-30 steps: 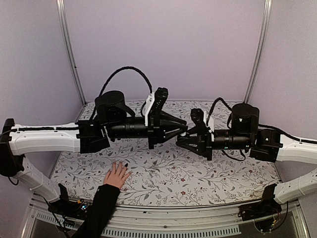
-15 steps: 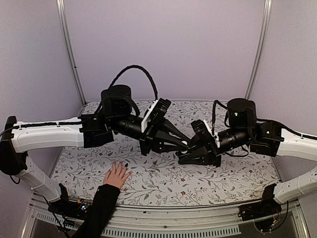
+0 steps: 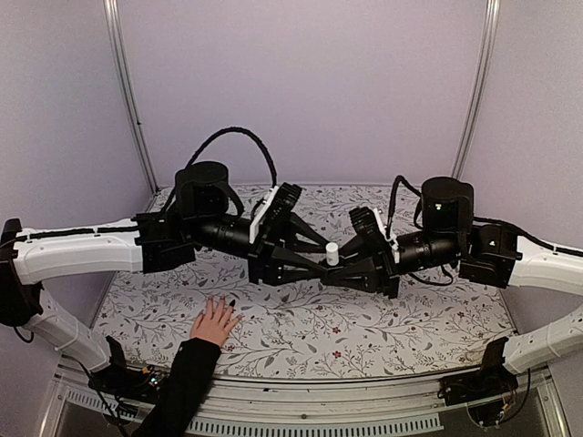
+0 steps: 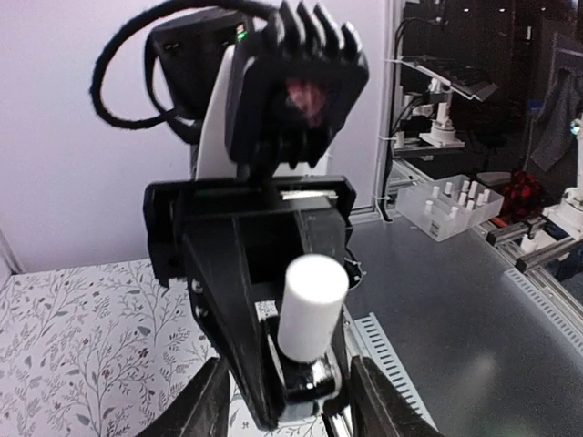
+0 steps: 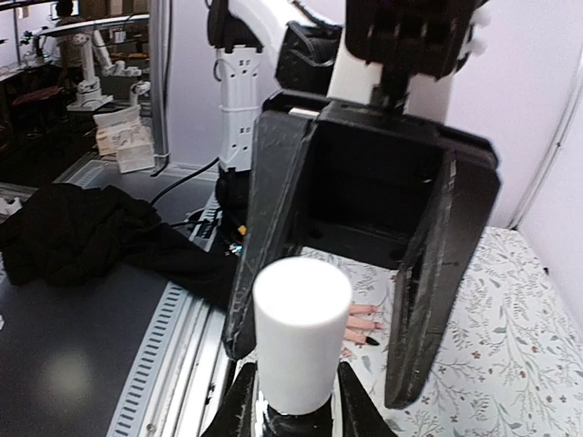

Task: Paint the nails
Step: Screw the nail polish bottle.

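A small dark bottle with a white cap [image 3: 332, 253] stands upright in mid-air over the table's middle, between the two grippers. My right gripper [image 3: 335, 272] is shut on the bottle's dark body; the cap [image 5: 301, 332] rises between its fingers in the right wrist view. My left gripper [image 3: 316, 269] is open, its fingers [image 5: 273, 228] spread wide to either side of the bottle [image 4: 311, 305] without touching it. The hand [image 3: 216, 320] with a black sleeve lies flat at the front left with its fingers spread. Dark polish shows on a nail [image 5: 369, 340].
The floral tablecloth [image 3: 410, 319] covers the table. Both arms stretch across the middle and meet above the cloth. Purple walls and metal posts [image 3: 127, 100] close off the back and sides. The table's metal front rail [image 3: 319, 401] runs along the near edge.
Both grippers turned while staying tip to tip. The bottle's white cap now points up and shows between them. The hand has not moved.
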### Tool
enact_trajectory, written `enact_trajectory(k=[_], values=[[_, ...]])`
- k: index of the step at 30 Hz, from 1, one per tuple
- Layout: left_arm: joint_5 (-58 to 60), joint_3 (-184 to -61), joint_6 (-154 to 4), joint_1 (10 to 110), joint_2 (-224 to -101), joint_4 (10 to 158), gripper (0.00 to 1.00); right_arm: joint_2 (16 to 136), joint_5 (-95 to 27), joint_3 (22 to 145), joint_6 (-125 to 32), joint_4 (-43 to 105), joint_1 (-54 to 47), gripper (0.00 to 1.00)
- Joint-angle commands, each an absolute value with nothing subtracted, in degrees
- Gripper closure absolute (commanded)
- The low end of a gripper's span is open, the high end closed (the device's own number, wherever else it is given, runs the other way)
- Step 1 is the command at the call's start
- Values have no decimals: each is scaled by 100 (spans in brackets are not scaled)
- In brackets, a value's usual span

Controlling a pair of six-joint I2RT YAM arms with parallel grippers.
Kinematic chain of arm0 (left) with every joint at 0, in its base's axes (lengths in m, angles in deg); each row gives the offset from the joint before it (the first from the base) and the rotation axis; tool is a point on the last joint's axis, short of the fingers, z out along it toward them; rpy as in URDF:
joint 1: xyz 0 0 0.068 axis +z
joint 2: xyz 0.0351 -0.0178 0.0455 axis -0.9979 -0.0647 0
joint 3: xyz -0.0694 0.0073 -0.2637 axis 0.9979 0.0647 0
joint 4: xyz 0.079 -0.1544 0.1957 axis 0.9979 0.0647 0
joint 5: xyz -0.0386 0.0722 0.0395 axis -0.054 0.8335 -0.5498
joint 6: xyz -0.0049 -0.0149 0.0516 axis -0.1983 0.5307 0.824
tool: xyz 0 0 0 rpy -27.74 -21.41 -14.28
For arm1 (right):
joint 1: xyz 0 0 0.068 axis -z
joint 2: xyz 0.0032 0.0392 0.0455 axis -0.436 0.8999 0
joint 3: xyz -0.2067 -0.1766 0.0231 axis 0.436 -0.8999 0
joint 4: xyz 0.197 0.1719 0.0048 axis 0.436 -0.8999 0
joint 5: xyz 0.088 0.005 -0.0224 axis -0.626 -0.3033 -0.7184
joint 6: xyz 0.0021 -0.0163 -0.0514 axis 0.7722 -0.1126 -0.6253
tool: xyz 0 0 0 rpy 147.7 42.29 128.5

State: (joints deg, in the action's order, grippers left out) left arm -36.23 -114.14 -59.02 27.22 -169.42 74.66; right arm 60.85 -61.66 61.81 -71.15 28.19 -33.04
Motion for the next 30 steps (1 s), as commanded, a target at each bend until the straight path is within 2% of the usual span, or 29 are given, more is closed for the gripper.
enact_trajectory(k=[1, 7, 11, 24, 30], values=[[-2660, -10958, -6207, 2834, -16490, 7068, 52, 5945, -4903, 6222, -6745, 3550, -3357, 100], [-1077, -10744, -6613, 2649, -16395, 6545, 55, 6143, -3677, 6155, -6397, 3713, -3356, 100], [-474, -10695, -6912, 2626, -16408, 6124, 57, 6255, -3195, 6145, -6293, 3716, -3356, 100], [-534, -11182, -7308, 2626, -16995, 6064, 64, 6459, -2923, 6232, -6200, 3628, -3356, 100], [-847, -11147, -7349, 2623, -17069, 5943, 83, 6471, -3088, 6246, -6250, 3610, -3356, 100]])
